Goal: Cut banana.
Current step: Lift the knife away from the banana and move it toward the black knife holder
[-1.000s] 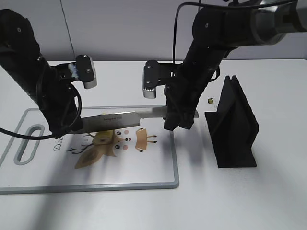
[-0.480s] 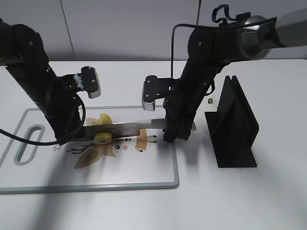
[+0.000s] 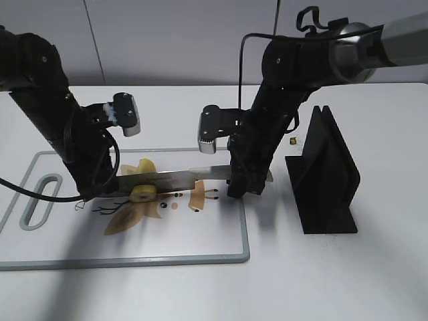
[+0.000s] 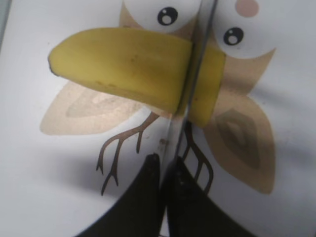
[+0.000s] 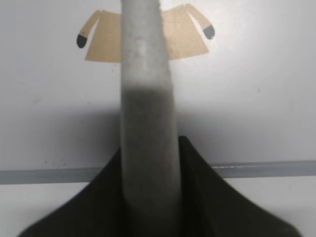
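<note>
Knife (image 3: pixel 184 176) at frame centre, both ends clamped — right gripper (image 3: pixel 246 180) on handle, left gripper (image 3: pixel 100 187) on tip — blade steadied through banana (image 4: pixel 123 66) on cutting board (image 3: pixel 221 244).

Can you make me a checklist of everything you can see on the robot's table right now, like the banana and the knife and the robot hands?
Surface: white table with a cutting board printed with cartoon animals.
Job's things: banana lies on the board; the knife blade stands in it, a short end piece on the near side of the blade.
Clutter: black stand right of the board; a tiny dark speck beside it, too small to identify.
Grippers: right tool shut on the knife handle; left tool closed on the blade.
Cables: black cable on the right arm; another at the left arm.
Surroundings: plain grey wall.
</note>
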### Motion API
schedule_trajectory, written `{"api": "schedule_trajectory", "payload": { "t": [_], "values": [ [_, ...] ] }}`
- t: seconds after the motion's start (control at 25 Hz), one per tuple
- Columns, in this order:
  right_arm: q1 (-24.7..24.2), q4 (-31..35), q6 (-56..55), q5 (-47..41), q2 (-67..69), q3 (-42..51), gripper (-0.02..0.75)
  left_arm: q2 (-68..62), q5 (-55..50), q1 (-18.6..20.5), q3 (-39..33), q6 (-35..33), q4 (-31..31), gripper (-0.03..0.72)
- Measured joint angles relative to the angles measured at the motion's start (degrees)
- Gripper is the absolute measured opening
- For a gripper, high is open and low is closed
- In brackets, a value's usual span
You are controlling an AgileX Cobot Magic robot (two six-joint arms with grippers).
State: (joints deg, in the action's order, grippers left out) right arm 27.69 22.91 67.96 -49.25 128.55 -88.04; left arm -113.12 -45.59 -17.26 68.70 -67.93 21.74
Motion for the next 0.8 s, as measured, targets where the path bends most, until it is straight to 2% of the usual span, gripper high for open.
{"api": "schedule_trajectory", "payload": {
  "t": [0.8],
  "values": [
    [0.0,1.8,-0.1,-2.0,-5.0,0.6,0.183,8.1,-2.9,0.0,-1.1,0.4,-2.1,0.001]
  ]
}}
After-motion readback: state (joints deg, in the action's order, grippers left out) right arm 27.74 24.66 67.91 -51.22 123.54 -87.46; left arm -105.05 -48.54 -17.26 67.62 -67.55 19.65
